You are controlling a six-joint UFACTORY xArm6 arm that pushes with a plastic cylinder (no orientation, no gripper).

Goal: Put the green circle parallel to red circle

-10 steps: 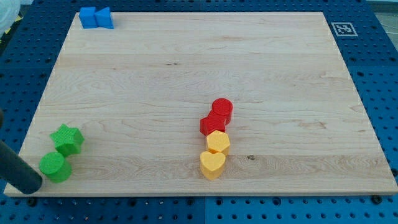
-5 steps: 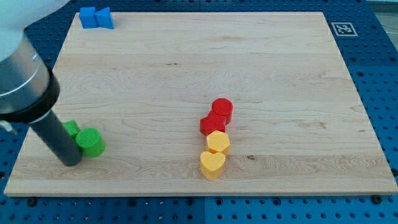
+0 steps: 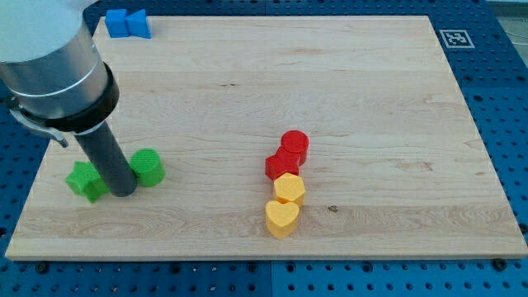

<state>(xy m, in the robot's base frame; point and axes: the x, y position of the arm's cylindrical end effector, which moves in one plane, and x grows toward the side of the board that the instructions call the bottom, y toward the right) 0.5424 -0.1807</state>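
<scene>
Green circle [image 3: 148,167] touches the tip [image 3: 124,193], well left of the red circle [image 3: 294,146]; no claw shows. Pushing rightward looks next.

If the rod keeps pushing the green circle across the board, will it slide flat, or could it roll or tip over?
The green circle stands on its flat end and looks short and wide, so it will probably slide, not tip or roll. My tip sits at its left, between it and the green star. Its round side may let it slip off an off-centre push. The wooden board looks smooth.
</scene>
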